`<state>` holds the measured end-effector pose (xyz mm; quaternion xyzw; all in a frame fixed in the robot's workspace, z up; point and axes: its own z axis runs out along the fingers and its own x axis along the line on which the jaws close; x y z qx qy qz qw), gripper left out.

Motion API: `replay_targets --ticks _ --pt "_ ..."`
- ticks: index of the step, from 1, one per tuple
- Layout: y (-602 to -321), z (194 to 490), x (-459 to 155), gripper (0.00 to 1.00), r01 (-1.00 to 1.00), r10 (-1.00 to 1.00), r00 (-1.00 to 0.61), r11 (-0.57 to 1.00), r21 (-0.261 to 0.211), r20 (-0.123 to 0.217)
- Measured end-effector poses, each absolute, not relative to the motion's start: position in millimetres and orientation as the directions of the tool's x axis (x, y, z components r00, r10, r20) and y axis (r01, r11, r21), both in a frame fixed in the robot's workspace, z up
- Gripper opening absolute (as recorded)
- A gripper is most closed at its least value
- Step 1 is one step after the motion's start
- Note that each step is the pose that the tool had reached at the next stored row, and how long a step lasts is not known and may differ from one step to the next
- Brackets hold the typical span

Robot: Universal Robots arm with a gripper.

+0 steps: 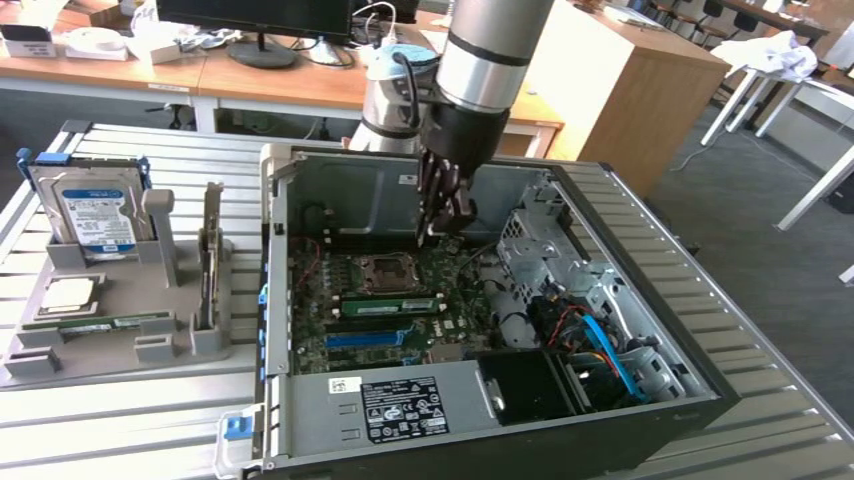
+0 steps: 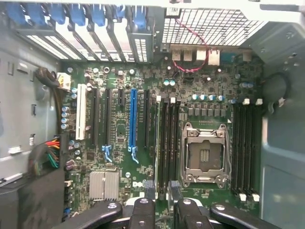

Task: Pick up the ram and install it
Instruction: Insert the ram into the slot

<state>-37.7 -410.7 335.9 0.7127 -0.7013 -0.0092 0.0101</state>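
end effector (image 1: 445, 222), jaws apart, over motherboard (image 2: 143, 81), ram (image 1: 391, 303) seated on it

I can make out no word, brand or number anywhere. The hard drive (image 1: 91, 215) standing on the exterior view's left carries a blue-and-white label (image 1: 96, 228), its print too small for me to read. The power supply (image 1: 307, 400) at the near side of the case (image 1: 701, 365) has a black-and-white label (image 1: 404, 408) with rows of marks and a small white sticker (image 1: 346, 385) beside it, both illegible. A pale sticker (image 2: 174, 9) on the case wall in my wrist view is unreadable too.
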Motion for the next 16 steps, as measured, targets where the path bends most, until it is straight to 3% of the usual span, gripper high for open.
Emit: replay_targets --ticks 16 --pt "-411 349 -38 0.25 -1.000 -1.000 0.016 -0.016 0.027 0.001"
